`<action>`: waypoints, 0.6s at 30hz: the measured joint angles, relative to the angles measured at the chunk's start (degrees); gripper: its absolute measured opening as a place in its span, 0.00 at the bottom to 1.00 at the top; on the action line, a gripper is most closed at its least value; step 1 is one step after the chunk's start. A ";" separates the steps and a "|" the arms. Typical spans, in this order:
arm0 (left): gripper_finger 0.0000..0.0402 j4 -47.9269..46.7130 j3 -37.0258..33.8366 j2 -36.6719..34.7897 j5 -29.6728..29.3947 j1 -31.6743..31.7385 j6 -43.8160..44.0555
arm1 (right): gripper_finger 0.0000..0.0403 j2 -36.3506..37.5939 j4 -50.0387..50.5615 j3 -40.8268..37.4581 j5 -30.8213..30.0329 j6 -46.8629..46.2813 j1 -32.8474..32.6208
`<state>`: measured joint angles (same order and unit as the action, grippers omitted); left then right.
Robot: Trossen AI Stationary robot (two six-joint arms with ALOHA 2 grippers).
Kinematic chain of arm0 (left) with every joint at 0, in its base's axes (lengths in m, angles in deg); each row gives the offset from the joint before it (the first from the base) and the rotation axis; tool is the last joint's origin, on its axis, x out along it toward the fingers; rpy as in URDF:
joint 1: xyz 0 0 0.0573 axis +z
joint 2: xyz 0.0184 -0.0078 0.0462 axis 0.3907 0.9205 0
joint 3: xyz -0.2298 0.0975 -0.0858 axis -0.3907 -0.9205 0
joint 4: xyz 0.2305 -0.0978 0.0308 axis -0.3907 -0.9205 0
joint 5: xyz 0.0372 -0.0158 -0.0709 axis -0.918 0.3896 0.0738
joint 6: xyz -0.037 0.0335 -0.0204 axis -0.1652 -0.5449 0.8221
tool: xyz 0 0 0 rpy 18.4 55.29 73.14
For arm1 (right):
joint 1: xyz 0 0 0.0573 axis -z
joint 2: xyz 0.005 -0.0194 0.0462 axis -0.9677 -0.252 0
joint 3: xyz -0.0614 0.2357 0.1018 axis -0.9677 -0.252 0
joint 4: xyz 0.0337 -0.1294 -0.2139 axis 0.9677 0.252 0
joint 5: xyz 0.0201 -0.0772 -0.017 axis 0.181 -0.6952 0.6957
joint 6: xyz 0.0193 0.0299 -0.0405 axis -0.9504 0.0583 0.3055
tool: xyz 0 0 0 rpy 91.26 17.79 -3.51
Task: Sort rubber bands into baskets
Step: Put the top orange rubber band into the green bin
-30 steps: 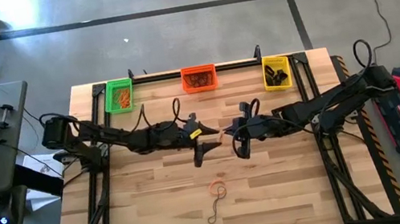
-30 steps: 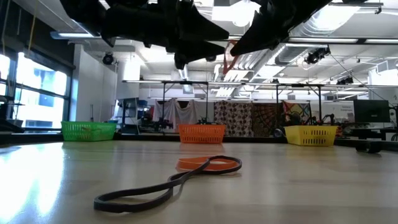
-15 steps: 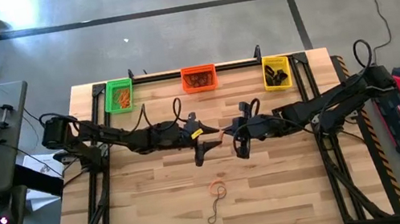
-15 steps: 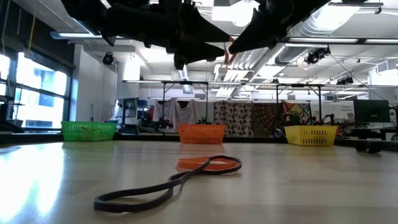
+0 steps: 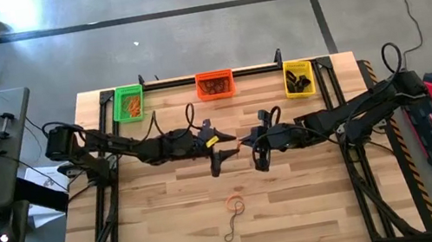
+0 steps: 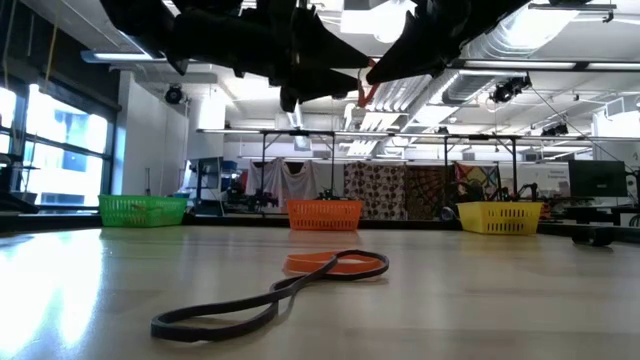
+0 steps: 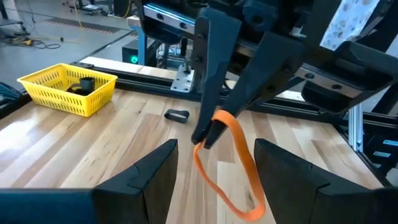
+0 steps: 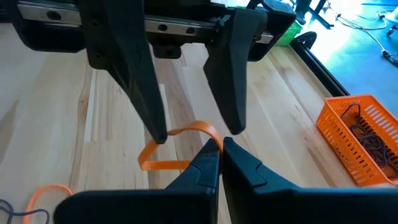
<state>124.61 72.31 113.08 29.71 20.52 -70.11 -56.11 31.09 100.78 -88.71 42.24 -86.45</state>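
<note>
dangling mid-air over the table's middle, the orange rubber band (image 7: 231, 163) is pinched in the right gripper (image 8: 219, 151), floppy and featherlight (it droops). left gripper (image 7: 214, 163) stands spread around it; grab the free loop, well away from the right gripper's pinch.

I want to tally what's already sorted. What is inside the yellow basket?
The yellow basket holds dark rubber bands, black as far as shows. Its mesh wall and the pile hide any lower bands, so no count is possible.
</note>
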 joint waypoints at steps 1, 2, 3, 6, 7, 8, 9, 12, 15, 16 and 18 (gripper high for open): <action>0.51 -0.15 0.01 0.00 0.00 0.00 -0.01 | 0.00 0.00 0.00 0.00 0.01 0.00 0.00; 0.50 -0.48 0.00 0.00 -0.07 0.00 -0.01 | 0.00 0.00 0.00 0.00 0.02 0.00 0.00; 0.49 -0.84 0.00 0.00 -0.33 -0.02 -0.02 | 0.00 0.00 0.00 0.00 0.02 0.00 0.00; 0.44 -1.81 0.00 0.00 -0.45 0.20 -0.23 | 0.00 0.00 -0.02 0.00 0.02 0.00 0.00; 0.42 -2.25 0.00 0.00 -0.39 0.28 -0.56 | 0.00 0.00 -0.02 0.00 0.02 0.00 0.00; 0.39 -2.61 0.00 0.00 -0.37 0.31 -1.05 | 0.00 0.00 -0.02 0.00 0.03 0.00 0.00; 0.35 -2.85 0.00 0.00 -0.32 0.32 -1.67 | 0.00 0.00 -0.02 0.00 0.02 0.00 -0.02; 0.24 -2.89 0.00 0.00 -0.19 0.32 -3.45 | 0.00 0.00 -0.02 0.00 0.02 0.00 -0.48; 0.11 -2.92 0.00 0.00 0.78 0.32 -4.84 | 0.00 0.00 -0.02 0.00 0.02 -0.04 -1.07; 0.06 -2.91 0.00 0.00 1.11 0.31 -5.28 | 0.00 0.00 -0.04 0.00 0.02 -0.04 -1.19; 0.02 -3.11 0.00 -0.09 1.14 0.31 -6.06 | 0.00 0.00 -0.04 0.00 -0.24 -0.08 -1.48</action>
<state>121.51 72.31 112.99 30.85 20.82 -76.17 -56.11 31.04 100.78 -88.94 42.16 -87.93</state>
